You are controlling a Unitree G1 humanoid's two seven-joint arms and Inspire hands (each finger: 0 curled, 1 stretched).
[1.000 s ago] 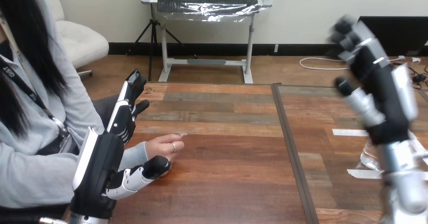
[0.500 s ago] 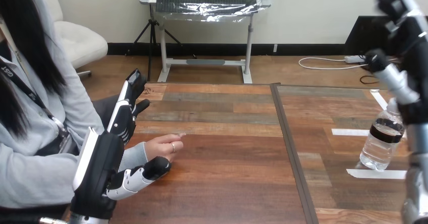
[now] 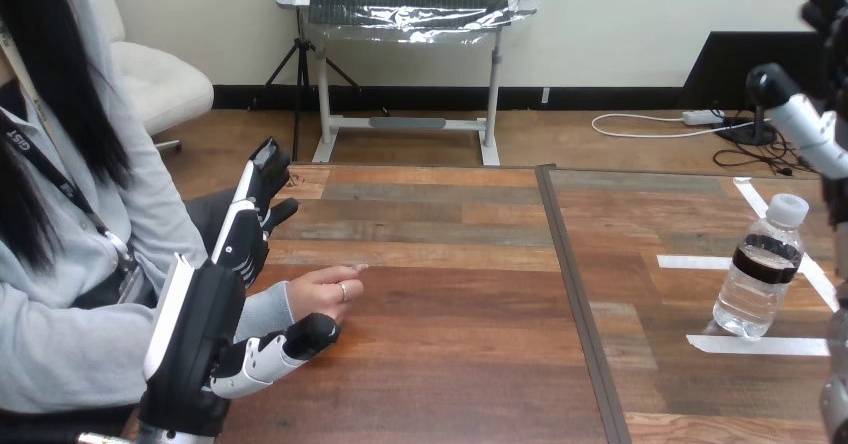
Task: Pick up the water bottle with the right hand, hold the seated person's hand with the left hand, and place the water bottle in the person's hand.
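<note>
Fingers on left hand straight; bottle upright w/ cap up.

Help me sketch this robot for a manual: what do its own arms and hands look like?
The left robot hand is black and blocky, with a white shell on its back and jointed black-and-white fingers. The right robot hand shows a rounded white thumb with a black tip. Its forearm is silver.

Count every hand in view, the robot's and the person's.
3. The robot's left hand sits at lower left, alongside the person's hand on the table; its right hand is raised at the right edge. The person's other hand may be hidden.
</note>
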